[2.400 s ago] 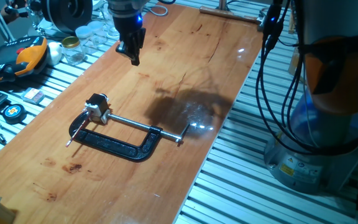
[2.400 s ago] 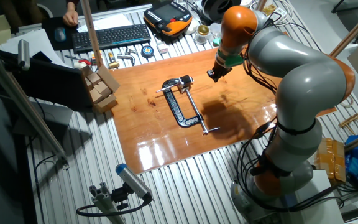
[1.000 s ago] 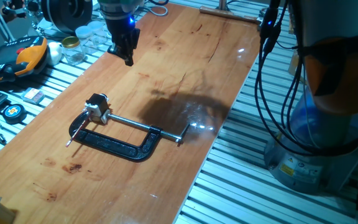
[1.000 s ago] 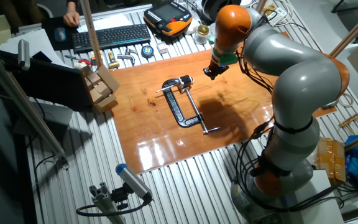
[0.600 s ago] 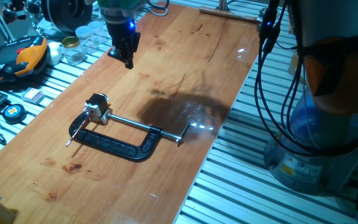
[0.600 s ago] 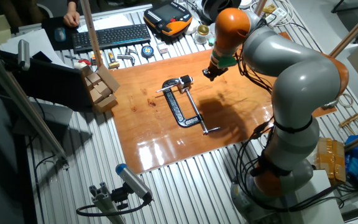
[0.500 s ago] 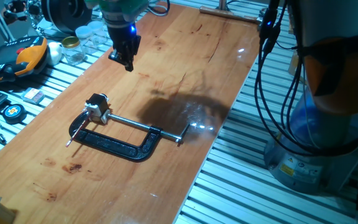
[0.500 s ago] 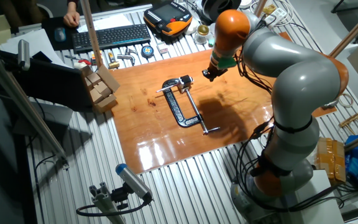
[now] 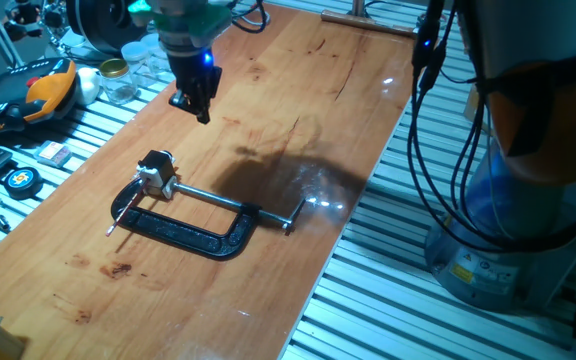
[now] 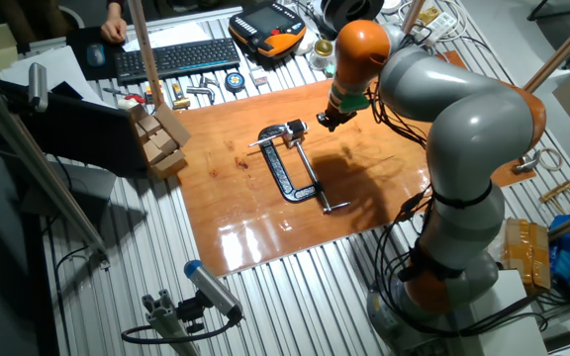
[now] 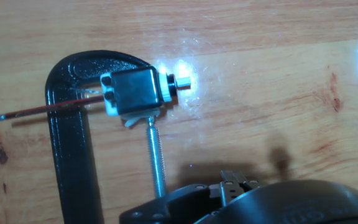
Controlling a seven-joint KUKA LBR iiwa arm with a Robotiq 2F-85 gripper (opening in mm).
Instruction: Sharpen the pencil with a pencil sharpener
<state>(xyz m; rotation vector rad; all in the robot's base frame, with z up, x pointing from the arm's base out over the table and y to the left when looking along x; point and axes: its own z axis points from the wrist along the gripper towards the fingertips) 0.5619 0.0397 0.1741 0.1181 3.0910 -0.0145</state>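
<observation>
Pencil (image 11: 42,110): is held up off the wooden table (image 9: 298,60) by the clamped sharpener, its shaft crossing the black C-clamp (image 11: 73,155) frame. One end is at or in the pencil sharpener (image 11: 135,90); the pale reddish tip points away, out past the clamp. I can't see how deep it sits. The sharpener is pinned in the clamp mouth, at the end of the silver screw rod (image 11: 157,162).

Change over the last couple of seconds: only the arm moved. In both fixed views the gripper (image 9: 200,110) has drifted sideways across the board toward the sharpener end of the clamp and looks a little lower. Clamp, sharpener and pencil sit exactly where they were. Nothing contacted.

Now: gripper hangs above the table, near the sharpener but apart from it, carrying nothing. Claw state: shut. The fingers read as one dark tip in the fixed views, and the hand view shows only dark housing at its bottom edge.

Reading: this is approach, not yet sharpening. The hand view has sharpener and pencil in frame, so line-up looks underway. The pencil has not been grasped. Next I judge a descent onto the free shaft, clear of the clamp frame.

Risk: a thin shaft sticking out above the board is easy to nudge out of the sharpener.
</observation>
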